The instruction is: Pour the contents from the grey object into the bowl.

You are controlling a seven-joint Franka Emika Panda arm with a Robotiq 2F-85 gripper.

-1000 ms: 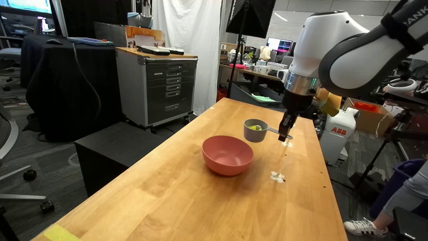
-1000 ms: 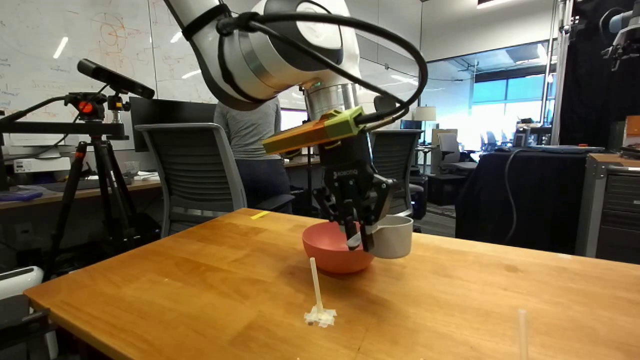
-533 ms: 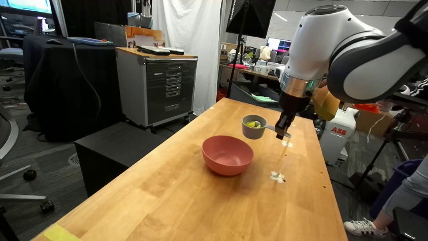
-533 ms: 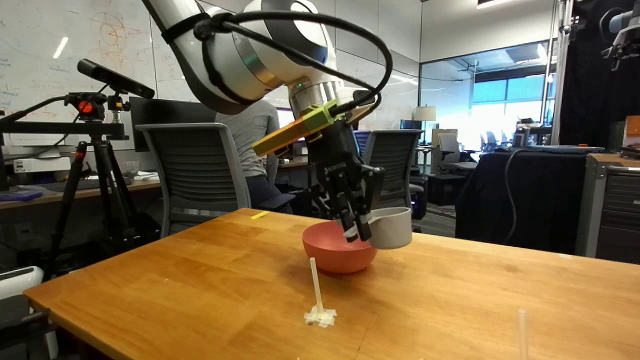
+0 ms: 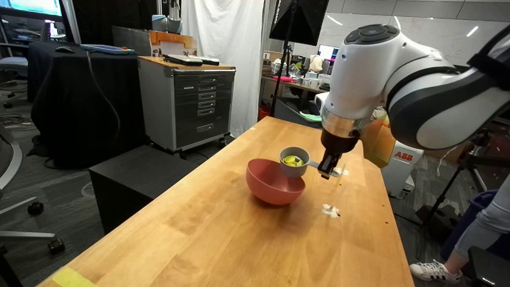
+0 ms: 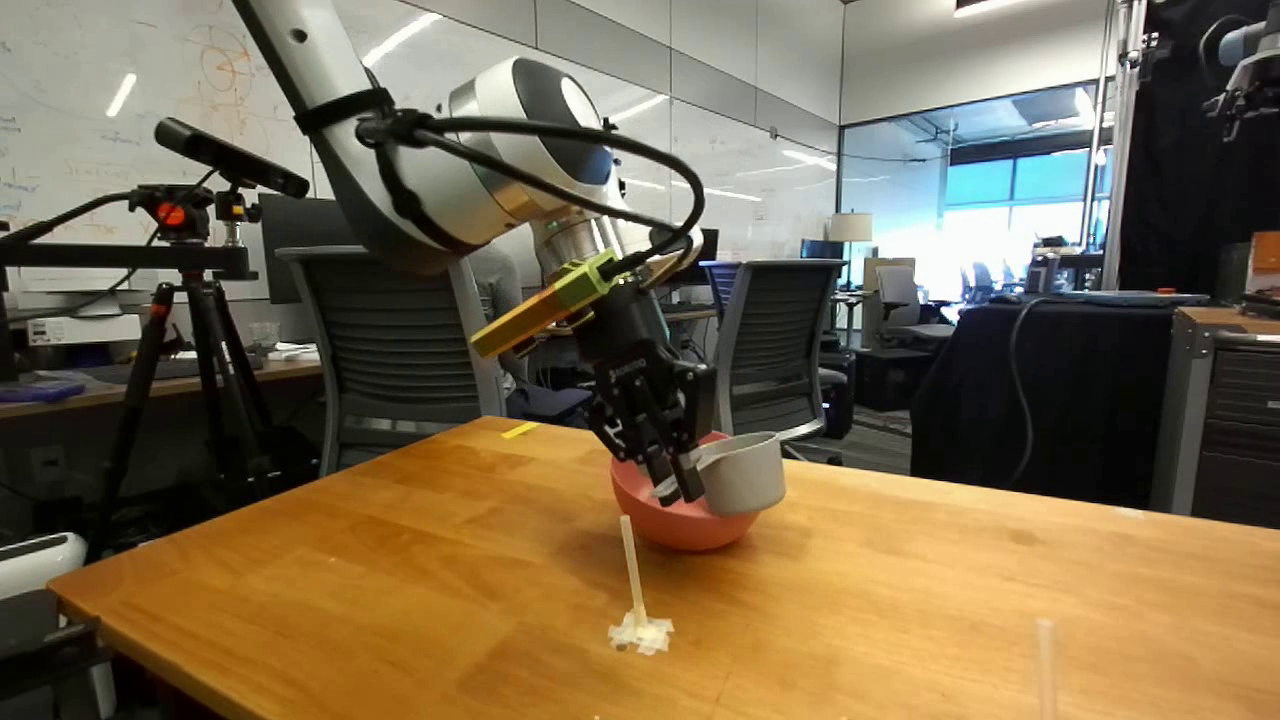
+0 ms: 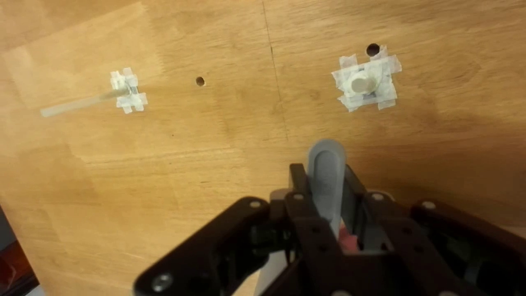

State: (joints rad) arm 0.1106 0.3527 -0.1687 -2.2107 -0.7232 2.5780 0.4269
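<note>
The grey cup hangs by its handle from my gripper, over the near-right rim of the pink-red bowl. In an exterior view, the yellow-green contents lie inside the cup. The cup is slightly tilted and overlaps the bowl; I cannot tell for sure whether they touch. The gripper is shut on the handle. In the wrist view the handle sits between the fingers, a sliver of the bowl shows below, and the contents are hidden.
The wooden table bears two thin pale sticks taped upright, one near the bowl and one farther along. A black box stands beside the table edge. A chair stands behind the table.
The gripper has carried the cup sideways and down, from beside the bowl to over its rim, tilting slightly. The bowl has shifted a little. The contents stay in the cup.
</note>
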